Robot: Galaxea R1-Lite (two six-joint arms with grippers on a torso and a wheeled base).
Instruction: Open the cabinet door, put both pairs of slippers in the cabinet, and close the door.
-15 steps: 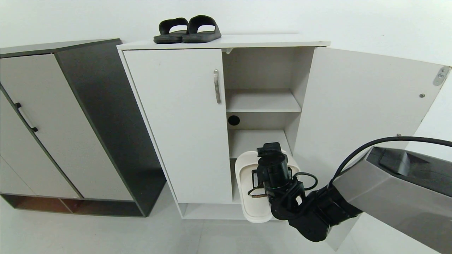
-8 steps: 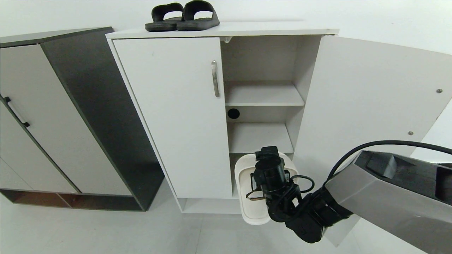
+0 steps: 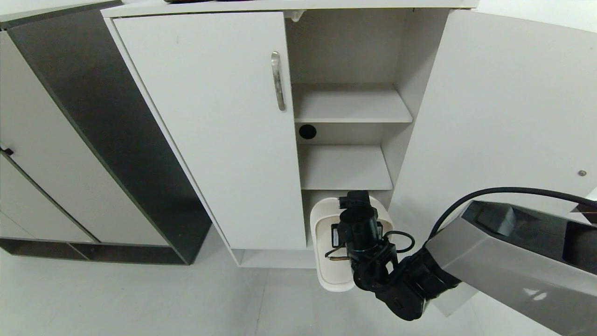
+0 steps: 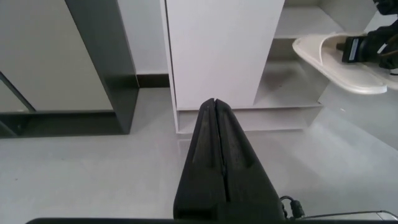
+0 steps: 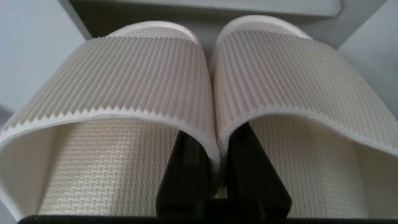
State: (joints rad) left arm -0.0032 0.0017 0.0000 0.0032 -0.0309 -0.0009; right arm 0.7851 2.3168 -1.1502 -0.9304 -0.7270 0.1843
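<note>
Clamping two cream slippers [image 5: 143,87]; right fingers [image 5: 186,177]

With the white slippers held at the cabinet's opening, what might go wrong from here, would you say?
1. The right gripper pinches only the adjoining strap edges of the white slippers, so one slipper might slip free.
2. The slipper nearer the closed left door sits close to that door's edge and could catch on it going in.
3. The open right door stands right beside the right arm, which might bump it.
</note>
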